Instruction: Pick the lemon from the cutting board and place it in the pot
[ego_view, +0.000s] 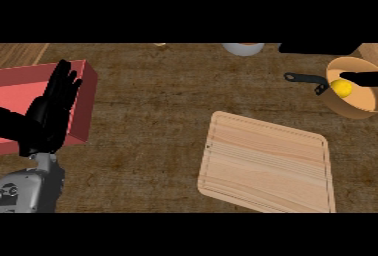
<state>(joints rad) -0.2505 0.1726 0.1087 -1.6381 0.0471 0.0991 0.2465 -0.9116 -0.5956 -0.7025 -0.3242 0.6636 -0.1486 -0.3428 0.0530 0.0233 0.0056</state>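
Lemon (341, 87) lies inside the pot (356, 105), just under the right hand (359, 77) (fingers' state: cannot tell). Cutting board (266, 162) sits nearer on the bench (148, 125). Left hand (50, 107) rests, fingers straight, over a red bin (83, 102).

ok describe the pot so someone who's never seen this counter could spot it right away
Start at the big pale wooden cutting board lying on the brown counter, then look up and right toward the picture's right edge. The pot sits there, tan and round with a black handle pointing left, and it alone holds a yellow lemon.
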